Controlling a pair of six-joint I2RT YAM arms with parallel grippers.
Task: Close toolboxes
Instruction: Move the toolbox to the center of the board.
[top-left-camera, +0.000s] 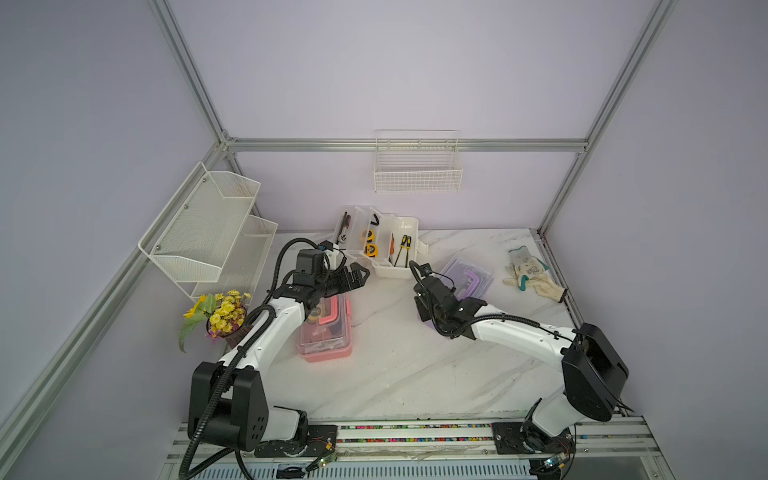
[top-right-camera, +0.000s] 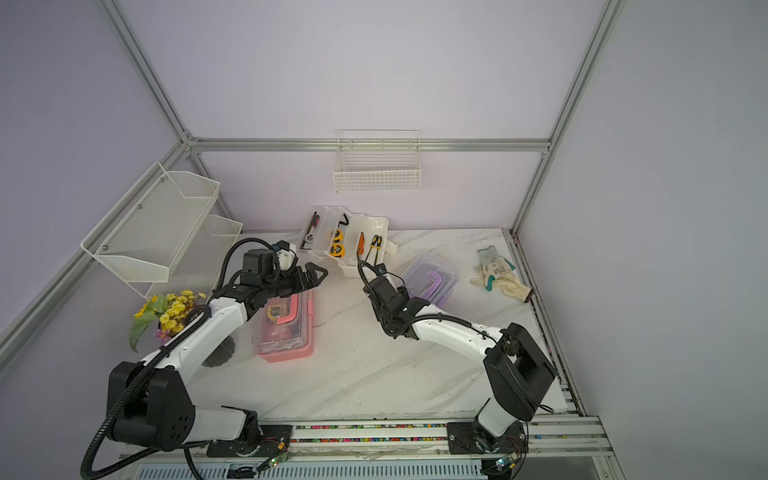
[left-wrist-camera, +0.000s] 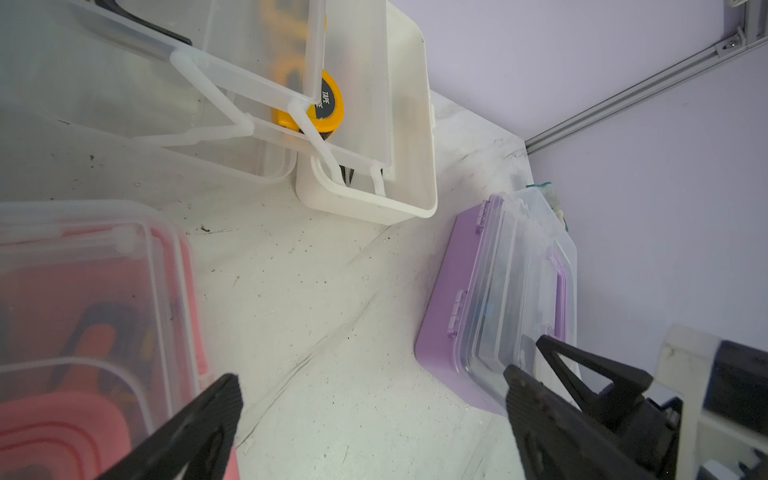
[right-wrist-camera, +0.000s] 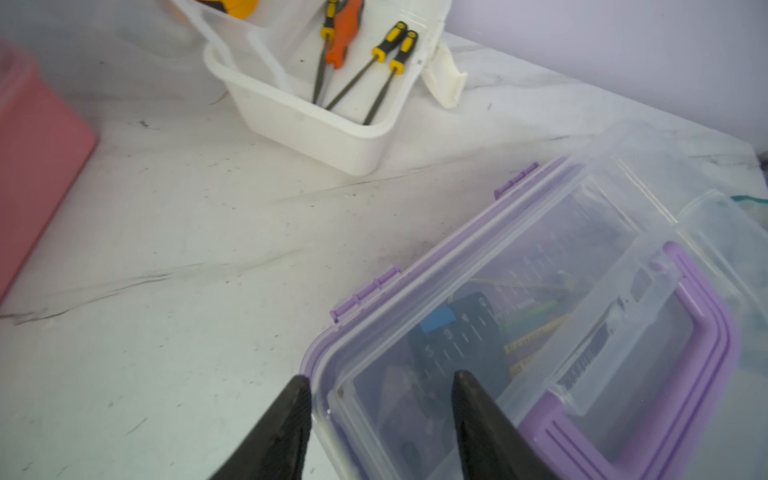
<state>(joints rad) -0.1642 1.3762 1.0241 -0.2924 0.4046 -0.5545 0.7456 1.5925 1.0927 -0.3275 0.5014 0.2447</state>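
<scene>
The white toolbox (top-left-camera: 390, 253) stands open at the back of the table, its clear lid and tray tilted up, with screwdrivers and tape measures inside. The pink toolbox (top-left-camera: 326, 332) lies under my left arm with its lid down. My left gripper (left-wrist-camera: 372, 376) hangs open above the table between the pink toolbox (left-wrist-camera: 83, 311) and the white toolbox (left-wrist-camera: 374, 195), holding nothing. The purple toolbox (top-left-camera: 469, 276) lies to the right with its clear lid down. My right gripper (right-wrist-camera: 381, 379) is open over the near corner of the purple toolbox (right-wrist-camera: 540, 311), one finger beside its edge and one above the lid.
A pair of work gloves (top-left-camera: 532, 274) lies at the far right. A pot of yellow flowers (top-left-camera: 220, 316) stands left of my left arm. A white mesh rack (top-left-camera: 208, 232) hangs on the left wall and a wire basket (top-left-camera: 417, 166) on the back wall.
</scene>
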